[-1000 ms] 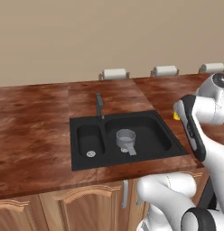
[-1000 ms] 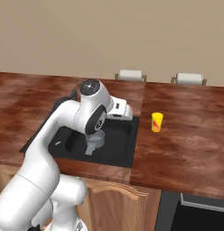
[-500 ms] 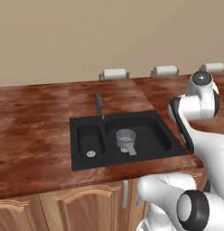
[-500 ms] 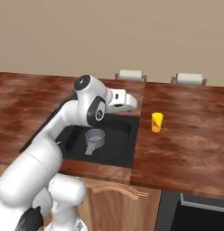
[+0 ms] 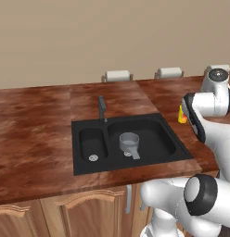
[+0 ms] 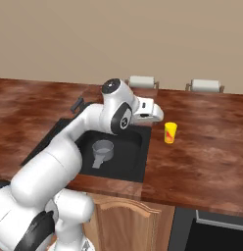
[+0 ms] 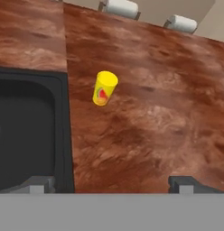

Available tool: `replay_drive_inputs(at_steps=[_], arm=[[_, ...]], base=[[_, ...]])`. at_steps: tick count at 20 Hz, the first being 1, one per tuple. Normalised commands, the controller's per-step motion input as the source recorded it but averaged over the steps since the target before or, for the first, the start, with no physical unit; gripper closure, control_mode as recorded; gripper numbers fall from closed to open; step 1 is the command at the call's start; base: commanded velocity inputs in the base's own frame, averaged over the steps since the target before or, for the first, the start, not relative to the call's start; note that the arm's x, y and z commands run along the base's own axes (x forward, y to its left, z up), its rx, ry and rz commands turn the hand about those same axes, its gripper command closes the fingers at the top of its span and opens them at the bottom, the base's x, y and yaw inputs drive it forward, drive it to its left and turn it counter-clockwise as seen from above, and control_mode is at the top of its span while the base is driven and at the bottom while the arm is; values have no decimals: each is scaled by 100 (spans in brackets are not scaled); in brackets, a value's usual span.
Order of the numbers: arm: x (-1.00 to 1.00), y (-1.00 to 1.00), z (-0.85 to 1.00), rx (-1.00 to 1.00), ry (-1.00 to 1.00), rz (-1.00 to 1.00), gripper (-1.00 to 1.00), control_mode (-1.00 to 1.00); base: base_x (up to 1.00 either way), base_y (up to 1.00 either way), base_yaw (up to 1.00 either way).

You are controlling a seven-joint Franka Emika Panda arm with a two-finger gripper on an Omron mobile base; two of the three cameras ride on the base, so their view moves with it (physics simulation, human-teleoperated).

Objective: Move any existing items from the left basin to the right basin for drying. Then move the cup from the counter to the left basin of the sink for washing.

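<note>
both base views look down on the sink (image 5: 130,143); hand view looks closer at the cup (image 7: 105,88).

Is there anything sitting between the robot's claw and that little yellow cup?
No. In the hand view, the stretch from the gripper up to the cup is bare counter. The sink edge lies off to one side.

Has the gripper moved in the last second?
Yes. In the right base view the gripper has swung from over the right basin to its counter-side edge, toward the cup.
</note>
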Motion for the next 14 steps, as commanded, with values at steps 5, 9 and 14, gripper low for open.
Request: replay_drive_inputs(at_steps=[5,9,14], arm=[[29,-5,-1,6,11,0,-100,-100],[38,0,-13,1,17,0,-100,-100],[30,0,-29,0,13,0,-100,-100]], base=[[0,0,0],[0,0,0],[0,0,0]])
